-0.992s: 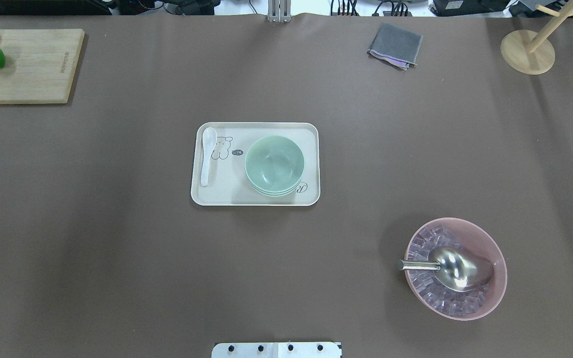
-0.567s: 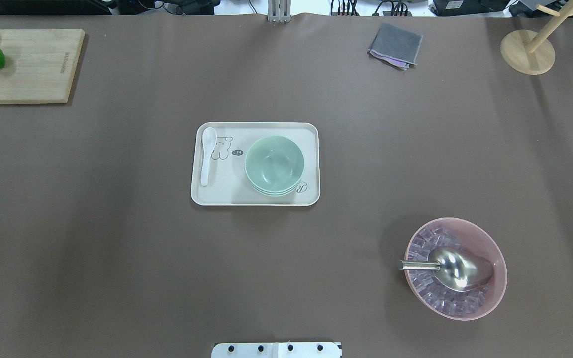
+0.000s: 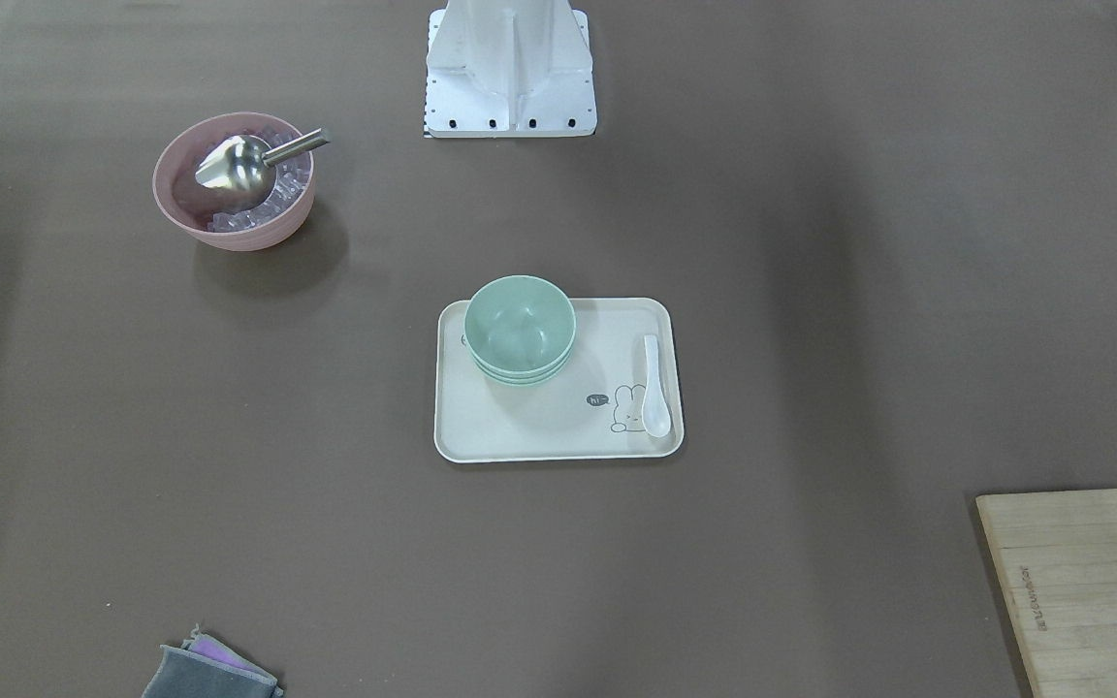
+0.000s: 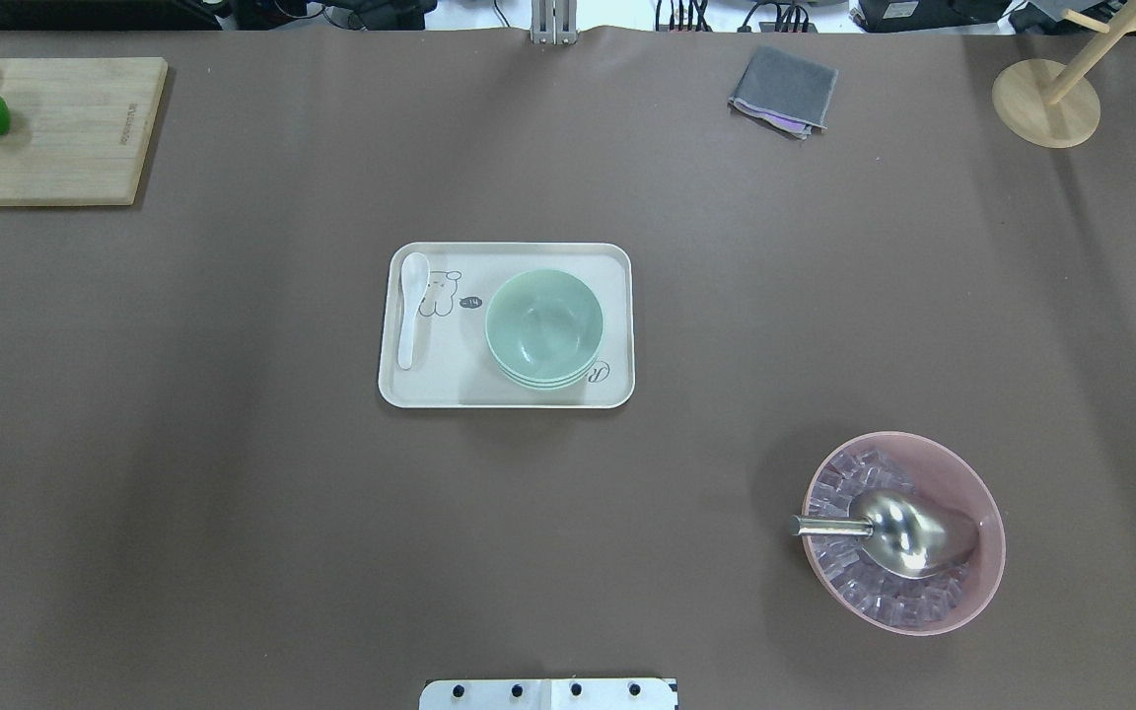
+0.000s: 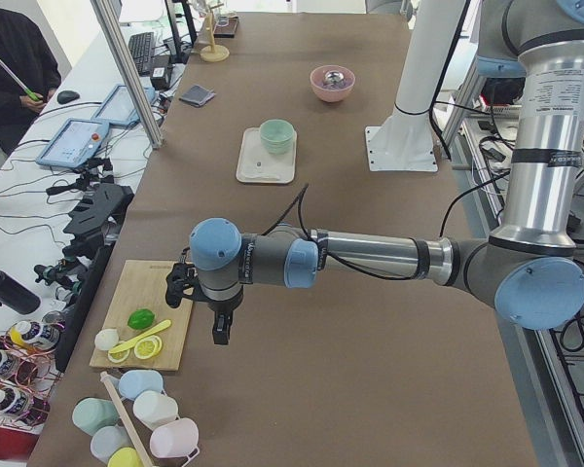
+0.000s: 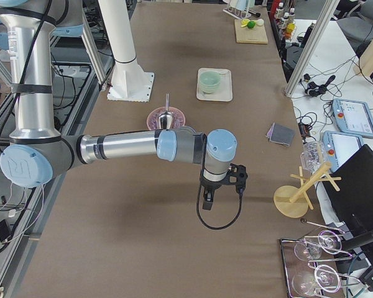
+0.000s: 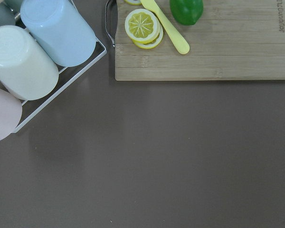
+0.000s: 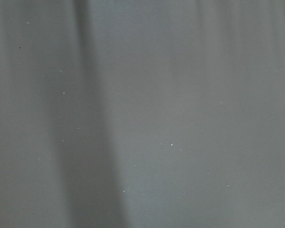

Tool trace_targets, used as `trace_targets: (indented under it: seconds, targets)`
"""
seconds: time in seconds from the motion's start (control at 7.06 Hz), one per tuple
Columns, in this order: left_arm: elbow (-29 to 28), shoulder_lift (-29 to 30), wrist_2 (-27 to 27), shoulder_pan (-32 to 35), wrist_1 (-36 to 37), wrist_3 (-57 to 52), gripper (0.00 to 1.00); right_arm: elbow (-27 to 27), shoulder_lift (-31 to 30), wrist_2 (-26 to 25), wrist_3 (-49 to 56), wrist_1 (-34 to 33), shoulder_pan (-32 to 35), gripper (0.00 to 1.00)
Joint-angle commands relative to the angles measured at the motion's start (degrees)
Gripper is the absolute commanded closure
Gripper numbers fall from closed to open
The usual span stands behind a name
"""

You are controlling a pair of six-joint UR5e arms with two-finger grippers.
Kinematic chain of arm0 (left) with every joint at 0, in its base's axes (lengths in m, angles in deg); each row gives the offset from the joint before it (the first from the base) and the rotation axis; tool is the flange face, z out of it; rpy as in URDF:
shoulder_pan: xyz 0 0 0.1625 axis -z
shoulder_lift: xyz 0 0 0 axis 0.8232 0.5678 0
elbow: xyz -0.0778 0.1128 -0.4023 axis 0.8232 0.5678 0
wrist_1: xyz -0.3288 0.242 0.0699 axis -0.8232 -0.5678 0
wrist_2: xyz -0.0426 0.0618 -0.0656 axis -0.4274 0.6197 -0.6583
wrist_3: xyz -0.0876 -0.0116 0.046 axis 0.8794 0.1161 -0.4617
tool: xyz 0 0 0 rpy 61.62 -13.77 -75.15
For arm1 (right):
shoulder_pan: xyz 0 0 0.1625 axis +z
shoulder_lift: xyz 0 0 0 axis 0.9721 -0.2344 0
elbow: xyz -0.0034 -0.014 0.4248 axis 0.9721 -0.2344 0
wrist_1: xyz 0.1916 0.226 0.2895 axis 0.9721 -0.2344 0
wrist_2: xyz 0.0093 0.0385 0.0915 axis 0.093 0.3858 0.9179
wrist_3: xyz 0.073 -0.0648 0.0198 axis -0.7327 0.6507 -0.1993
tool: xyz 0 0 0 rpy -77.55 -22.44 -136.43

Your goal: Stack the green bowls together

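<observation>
The bowls sit nested in one stack on the tray, mouths up, in the half of the tray toward the robot's right. Three rims seem to show along the stack's near edge, though the lower ones are only thin slivers in the overhead view. A white spoon lies flat along the tray's other short side, beside a printed bunny, apart from the stack. The tray itself rests near the middle of the table.

Neither arm is near the tray. The left gripper hangs pointing down over the table just beside the board, at the robot's far left. Its wrist camera looks down on the board's edge with lemon slices, a yellow knife and a lime, and on pastel cups lying in a wire rack. The right gripper hangs pointing down over bare table at the far right end, between the pink bowl and a wooden stand (its wrist camera shows nothing but plain tabletop). Both grippers show only in the side views, so I cannot tell whether their fingers are spread or pressed together; nothing is seen in either.

The pink bowl stands well apart from the tray, on the robot's right, filled with clear cubes, with a metal scoop lying in it. A folded grey cloth lies near the far edge.
</observation>
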Motion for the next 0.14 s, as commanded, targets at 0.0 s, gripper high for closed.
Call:
trace_targets:
  seconds: [0.0]
  targets:
    - [-0.2, 0.0, 0.0, 0.0, 0.1, 0.0, 0.02, 0.3, 0.1, -0.2, 0.0, -0.5, 0.0, 0.00]
